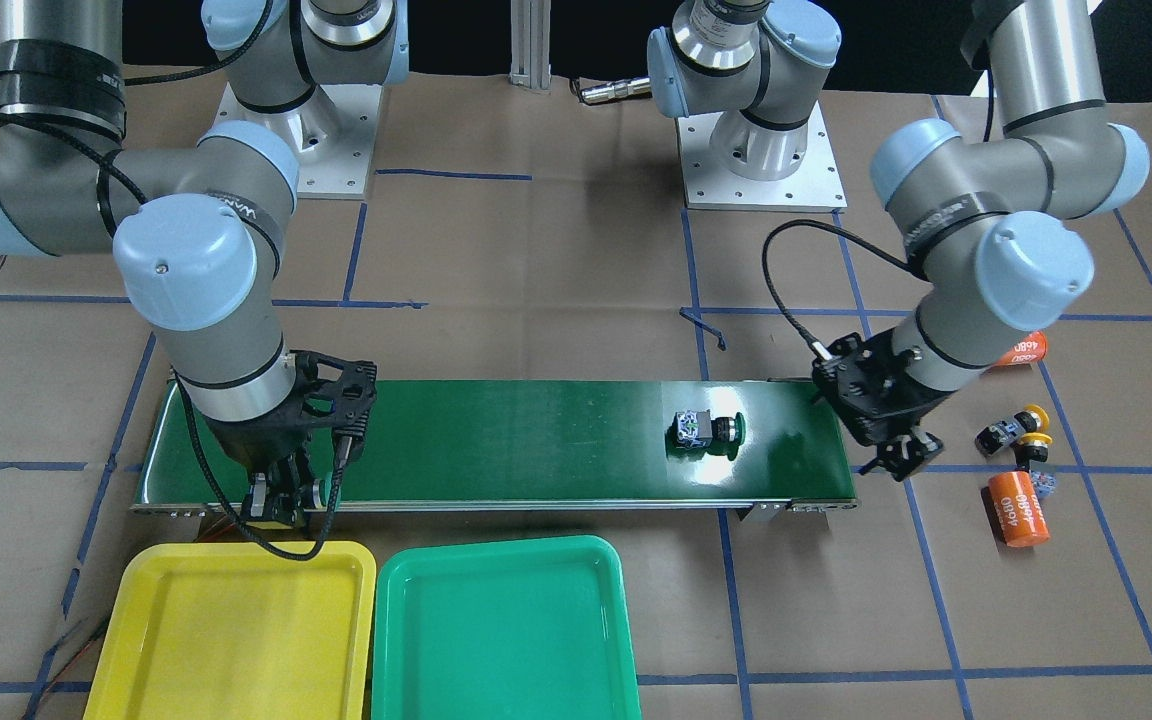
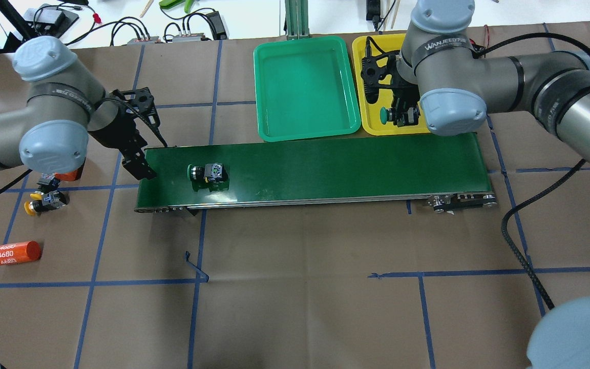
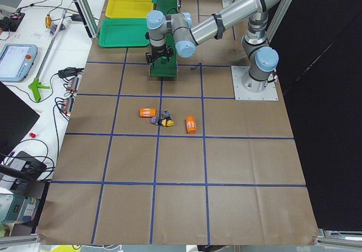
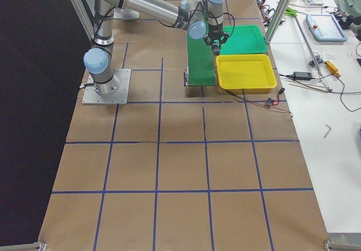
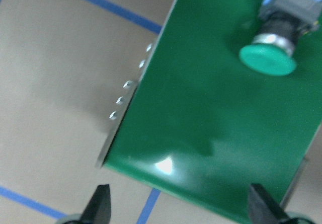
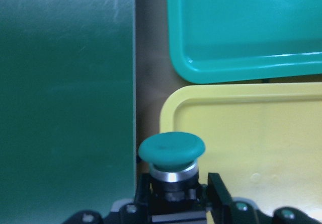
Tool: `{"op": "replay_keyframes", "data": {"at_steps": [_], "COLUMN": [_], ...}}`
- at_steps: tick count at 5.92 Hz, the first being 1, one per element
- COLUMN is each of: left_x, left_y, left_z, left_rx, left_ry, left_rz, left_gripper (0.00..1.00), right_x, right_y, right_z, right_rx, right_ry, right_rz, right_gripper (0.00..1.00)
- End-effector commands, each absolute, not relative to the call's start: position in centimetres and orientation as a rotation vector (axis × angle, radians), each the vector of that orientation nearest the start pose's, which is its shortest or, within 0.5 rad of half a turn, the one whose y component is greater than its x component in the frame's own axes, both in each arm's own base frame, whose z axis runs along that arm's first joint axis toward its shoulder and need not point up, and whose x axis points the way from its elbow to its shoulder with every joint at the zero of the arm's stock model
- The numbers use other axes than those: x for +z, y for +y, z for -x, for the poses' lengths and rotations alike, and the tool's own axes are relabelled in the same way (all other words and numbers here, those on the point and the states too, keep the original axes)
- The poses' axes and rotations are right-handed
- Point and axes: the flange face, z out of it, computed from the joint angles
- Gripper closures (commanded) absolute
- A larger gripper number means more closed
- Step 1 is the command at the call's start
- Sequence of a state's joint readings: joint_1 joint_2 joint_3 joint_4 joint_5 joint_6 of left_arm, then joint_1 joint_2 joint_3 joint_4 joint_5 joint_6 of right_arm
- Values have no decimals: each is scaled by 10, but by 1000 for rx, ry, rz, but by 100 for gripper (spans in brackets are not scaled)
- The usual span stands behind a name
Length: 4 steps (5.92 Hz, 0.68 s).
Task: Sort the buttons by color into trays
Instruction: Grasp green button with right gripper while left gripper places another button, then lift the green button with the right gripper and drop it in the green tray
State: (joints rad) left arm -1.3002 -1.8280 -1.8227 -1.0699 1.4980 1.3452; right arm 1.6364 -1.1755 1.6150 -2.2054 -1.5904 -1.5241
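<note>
Green-capped button (image 6: pixel 171 152): clamped by its body in the right gripper (image 2: pixel 405 117), over the yellow tray's (image 1: pixel 226 640) corner, beside the green tray (image 1: pixel 506 640).
Feel: probably light, rigid plastic; the cap looks slick, so grab the blocky body.
Left gripper (image 5: pixel 181 206): fingers wide, empty, at the conveyor belt's (image 2: pixel 325 169) end.
Second green button (image 2: pixel 205 174): on its side on the conveyor belt.

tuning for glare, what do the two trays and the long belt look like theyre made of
Yellow tray and green tray: probably moulded plastic, glossy; uniform colour, rounded corners, soft highlights. Belt: smooth dark-green sheet, perhaps PVC or rubber; it mirrors the lights.
</note>
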Motion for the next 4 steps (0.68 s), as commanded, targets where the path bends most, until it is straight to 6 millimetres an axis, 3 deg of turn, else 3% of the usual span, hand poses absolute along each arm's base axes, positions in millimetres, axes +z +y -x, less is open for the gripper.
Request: {"op": "replay_keyframes", "data": {"at_steps": [1,2,3,4], "left_x": [282,265,247,234], "left_y": [-591,-591,-601,-612], "left_z": [-100,-154,-186,-205], "left_rx": [-70,-13,-16,-48], "left_ry": [2877,2947,3015,3035], "left_rz": [-1341,-1142,-910,-725], "left_gripper": [6,6,6,6], "right_x": [288,268,245,234], "right_y": [-682,-699,-696,-684], "right_z": [-230,-260,-292,-322], "right_rx": [-343,-432,-467,-459], "right_ry": [2188,2125,2087,2108], "right_rz": [2373,2352,2325,2280], "right_gripper": [92,90,90,74]}}
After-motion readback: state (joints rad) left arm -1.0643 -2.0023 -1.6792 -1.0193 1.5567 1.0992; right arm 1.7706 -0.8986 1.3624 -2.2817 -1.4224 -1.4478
